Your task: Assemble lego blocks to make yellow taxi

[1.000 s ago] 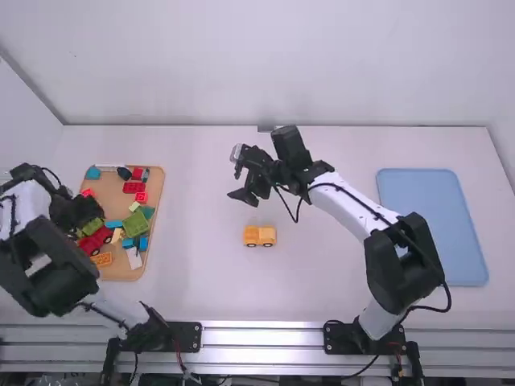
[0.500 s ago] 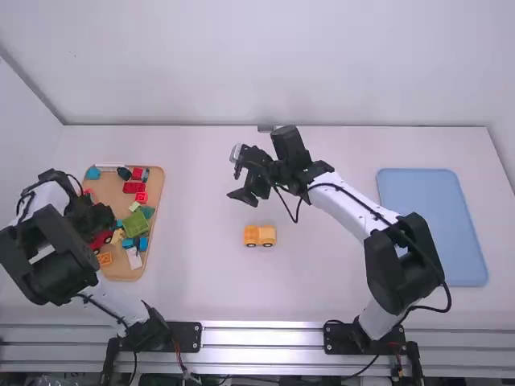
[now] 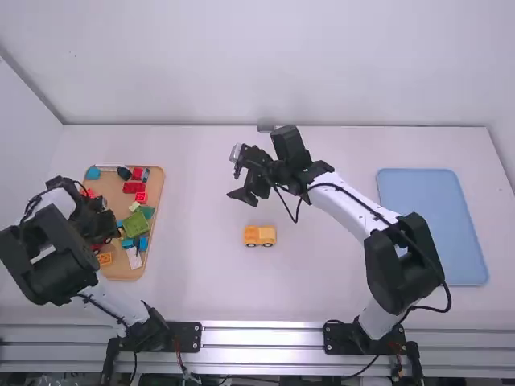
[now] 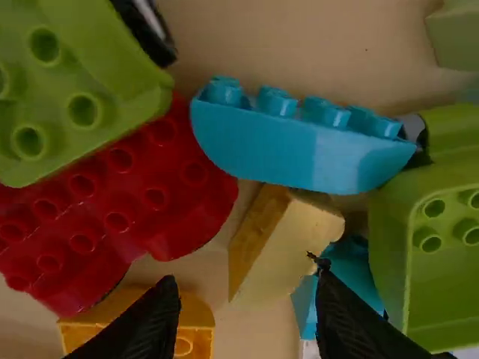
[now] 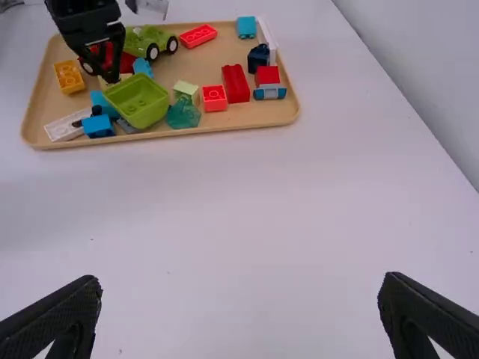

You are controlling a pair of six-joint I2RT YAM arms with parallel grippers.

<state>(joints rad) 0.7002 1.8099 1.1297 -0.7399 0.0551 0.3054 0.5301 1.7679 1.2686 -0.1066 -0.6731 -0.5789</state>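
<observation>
Yellow toy car (image 3: pixel 259 236) stands in the high view. Left wrist view adds a cream block (image 4: pixel 288 243) near the spread left gripper (image 3: pixel 108 232); the right gripper (image 3: pixel 245 195) gapes wide.

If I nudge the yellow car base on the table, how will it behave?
The yellow car base would probably roll lengthwise, since dark wheels show along its near side. Its blocky, plastic-looking body should stay stiff when gripped.

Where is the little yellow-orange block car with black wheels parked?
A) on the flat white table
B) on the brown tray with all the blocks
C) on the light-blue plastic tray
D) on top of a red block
A, because the yellow-orange car stands right on the white table, with tabletop all around it.
</observation>
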